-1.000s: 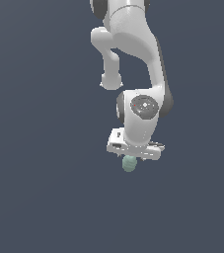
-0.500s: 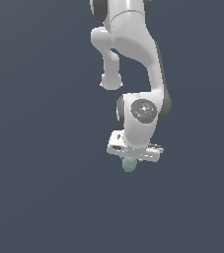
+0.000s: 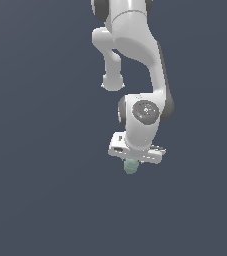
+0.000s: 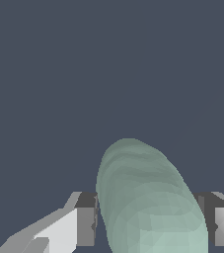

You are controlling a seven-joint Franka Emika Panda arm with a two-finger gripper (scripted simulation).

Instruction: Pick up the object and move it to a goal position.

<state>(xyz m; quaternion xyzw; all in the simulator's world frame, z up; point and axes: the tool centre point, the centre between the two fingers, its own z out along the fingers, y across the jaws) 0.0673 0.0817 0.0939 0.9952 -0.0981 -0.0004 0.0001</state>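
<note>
One white arm, one pale green lump pinched in its fingers.
The arm [image 3: 135, 60] reaches down over plain dark grey ground; its fingers [image 4: 148, 222] are closed against both sides of the single object [image 4: 148, 202], which pokes out just beneath the white hand in the exterior view.

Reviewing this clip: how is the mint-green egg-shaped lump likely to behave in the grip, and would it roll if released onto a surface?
The lump looks rounded and tapered, so it would probably roll or wobble if set down. Its matte, slightly bumpy skin suggests fair friction against the fingers. It shows no visible squashing between them, so it is likely stiff, though a curved body in the gripper could pivot.
</note>
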